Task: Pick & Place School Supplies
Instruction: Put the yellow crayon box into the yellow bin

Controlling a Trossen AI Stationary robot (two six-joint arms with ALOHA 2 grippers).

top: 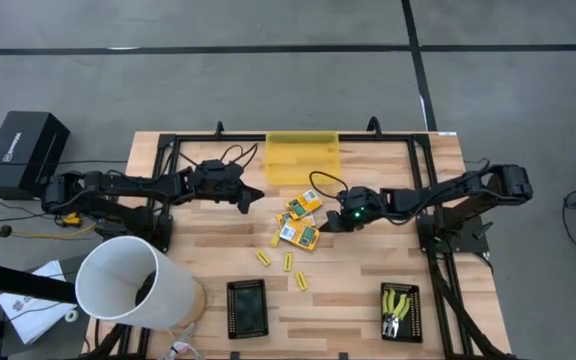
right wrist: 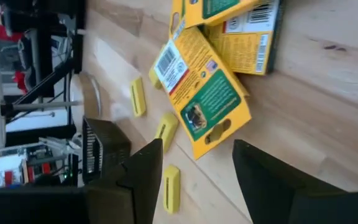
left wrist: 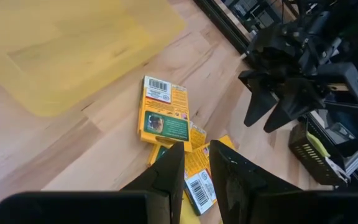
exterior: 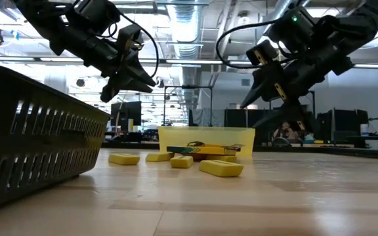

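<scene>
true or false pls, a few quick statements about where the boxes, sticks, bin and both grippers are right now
1. The right gripper hangs open beside the pile of printed boxes, holding nothing. True.
2. The yellow sticks lie inside the yellow bin. False: they lie on the bare table, nearer the front than the boxes.
3. The two hand tools lie in a black tray at the front right. True.
4. The left gripper grips a box. False: it holds nothing, left of the pile.
5. The boxes are stacked in the bin. False: they lie on the table in front of it.
</scene>
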